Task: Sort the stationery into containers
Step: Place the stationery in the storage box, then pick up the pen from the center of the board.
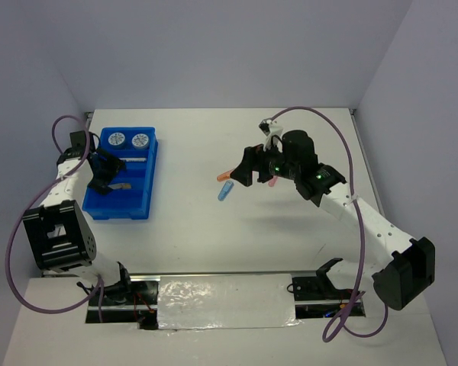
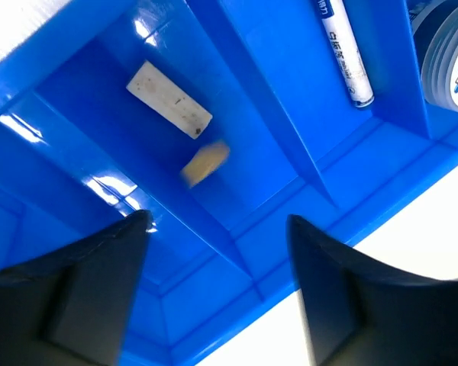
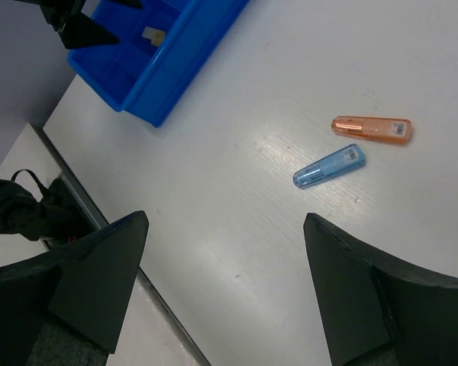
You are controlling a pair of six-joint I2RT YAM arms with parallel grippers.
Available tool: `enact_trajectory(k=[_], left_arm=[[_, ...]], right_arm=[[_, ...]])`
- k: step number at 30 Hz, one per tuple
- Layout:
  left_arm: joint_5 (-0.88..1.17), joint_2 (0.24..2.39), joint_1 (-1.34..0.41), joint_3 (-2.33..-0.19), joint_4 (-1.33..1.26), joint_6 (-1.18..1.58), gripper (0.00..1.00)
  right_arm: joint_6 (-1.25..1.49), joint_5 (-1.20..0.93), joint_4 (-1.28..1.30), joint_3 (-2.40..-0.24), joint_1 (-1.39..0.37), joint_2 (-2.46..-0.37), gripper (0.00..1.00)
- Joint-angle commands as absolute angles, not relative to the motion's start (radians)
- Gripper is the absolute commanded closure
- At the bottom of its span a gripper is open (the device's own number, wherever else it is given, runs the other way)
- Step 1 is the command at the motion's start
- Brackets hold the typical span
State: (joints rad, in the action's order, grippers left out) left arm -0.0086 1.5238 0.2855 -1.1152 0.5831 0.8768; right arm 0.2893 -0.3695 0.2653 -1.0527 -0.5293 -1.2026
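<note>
Moving low over the tray [image 1: 114, 215]: the left gripper [image 2: 217, 221], jaws wide apart, nothing between them. Straight below, in one compartment, a pale block [image 2: 169, 100] lying flat and a tan block [image 2: 205, 163] just beside it, smeared in the left wrist view and so likely not at rest. Sensible to keep both blocks together there, like with like. In the next compartment, the pen [image 2: 344, 49], laid lengthwise along the divider [image 2: 252, 91] to fit. At the far end, the rolls [image 1: 116, 139], side by side.

Out on the table [image 3: 237, 91], well apart from the tray: an orange capsule [image 3: 371, 128] and a blue capsule [image 3: 330, 166], just beside each other. Hanging above them, the right gripper [image 3: 225, 221], equally wide open and empty — probably lined up for a pick. A sliver of pink capsule [image 1: 272, 183] beside that gripper, mostly hidden. Roughly halfway by this reckoning — capsules not yet sorted.
</note>
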Motion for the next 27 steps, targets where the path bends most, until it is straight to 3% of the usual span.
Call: enact_trajectory(k=[1,4,8,12,17,27], left_arm=[[-0.019,1.513,0.291,-1.141,0.571,0.85,0.06],[-0.027,1.479,0.258,-1.221,0.589,0.775,0.03],[0.03,1.54,-0.045,-1.405,0.497,0.502,0.01],[0.12,1.86,-0.299,-1.746,0.636,0.208,0.01],[0.037,2.057,-0.515,-1.927,0.7,0.071,0.01],[0.029,2.233,-0.594,-2.068,0.667,-0.026,0.01]], right_arm=[[0.267,-0.374,0.273,-1.063,-0.528,-1.186,0.09],[0.268,-0.376,0.282,-1.074,-0.526,-1.186,0.09],[0.281,-0.347,0.324,-1.094,-0.512,-1.172,0.09],[0.285,-0.316,0.406,-1.12,-0.503,-1.135,0.09],[0.262,-0.308,0.508,-1.135,-0.495,-1.056,0.09],[0.259,-0.314,0.597,-1.108,-0.495,-0.907,0.08]])
